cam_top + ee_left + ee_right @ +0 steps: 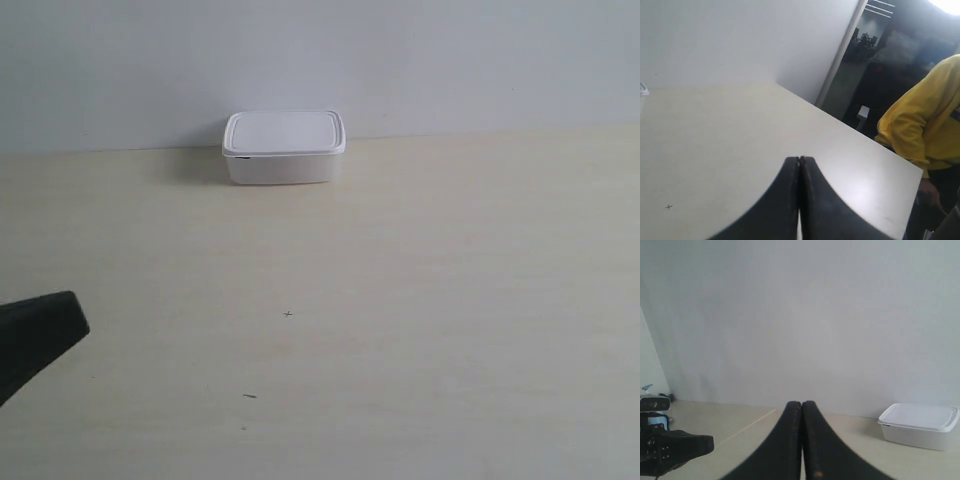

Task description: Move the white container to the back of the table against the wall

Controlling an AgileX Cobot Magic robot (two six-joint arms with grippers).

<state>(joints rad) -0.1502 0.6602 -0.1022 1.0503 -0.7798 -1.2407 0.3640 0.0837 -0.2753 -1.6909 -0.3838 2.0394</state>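
container (284, 147): upper centre of the exterior view, slightly left of middle. It sits flat at the very back of the counter (420, 300), right at the foot of the wall (420, 60). Lid is on and seated square. Whether it actually touches the wall I can't tell, since the box hides that edge. Nothing is gripping it.

Markings: lid and sides read as plain white. On the counter there's a tiny cross (288, 314) mid-frame and a short dark speck (249, 396) just below-left of it.

left gripper (799, 160): clenched, fingers pressed flat together with nothing between them, over bare counter. The cross shows at the lower left of that view. At its right, past the counter edge, is a person in a yellow top (920, 120) in front of a dark room.

right gripper (801, 404): also clenched on nothing, pointing at the wall. The container sits at the lower right of that view, well apart from the fingers. At the lower left is a black arm part (670, 450) with a small white-and-blue unit (654, 402) above it; any lettering there is too small to read.

Exterior view, lower left edge: the dark tip of the arm at the exterior view's left (40, 335) is over the counter, well apart from the container.
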